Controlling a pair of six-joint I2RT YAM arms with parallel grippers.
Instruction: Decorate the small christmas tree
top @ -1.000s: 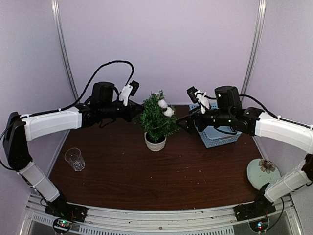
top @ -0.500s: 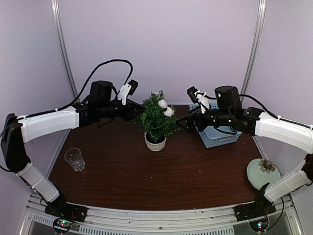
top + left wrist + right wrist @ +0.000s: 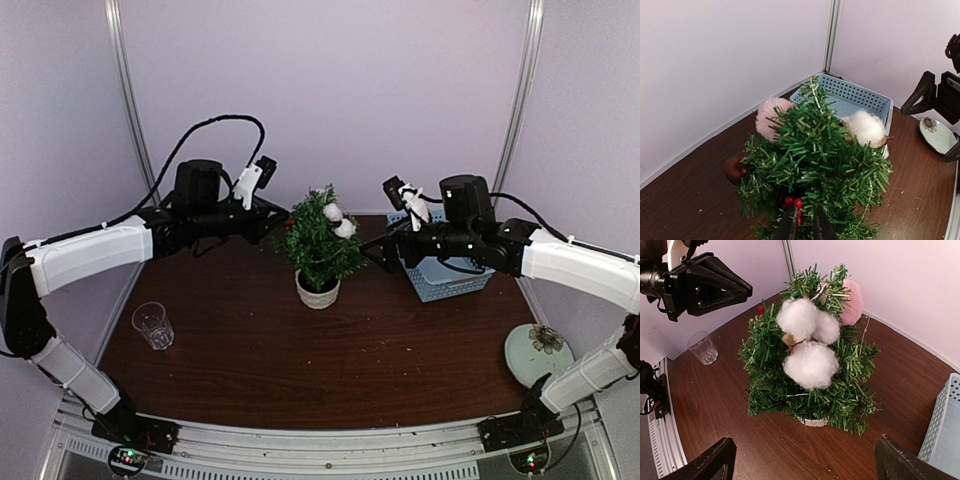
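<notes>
while the small christmas tree (image 3: 320, 245) stands upright in its white pot (image 3: 318, 290) at mid-table, you have the left gripper (image 3: 804, 227) pushed into the sprigs on the tree's side nearest the left arm. its fingers are drawn almost together, leaving a thin gap. a red berry sprig (image 3: 792, 201) sits right at the tips. you cannot tell whether the fingers pinch its stem or merely flank it. the right gripper (image 3: 807, 467) hangs spread wide and empty just off the tree's opposite side.

risks, as judged from here:
- if needles are caught between the left fingers, pulling away could drag or tip the tree, since its pot looks small and light.
- if the berry sprig is not wedged among the branches, letting go could drop it beside the pot.
- a jolt to the tree could shake loose the white cotton puffs (image 3: 810, 365) and the pink pompom (image 3: 854, 302), which perch near its top.

hard to read:
- the berry stem is buried in the needles.
- the brown ball (image 3: 734, 169) is half hidden at the tree's edge.
- the pot is out of sight in the left wrist view.
- the light-blue basket (image 3: 860, 97) behind the tree is partly screened by branches and arm, so you cannot confirm its contents.
</notes>
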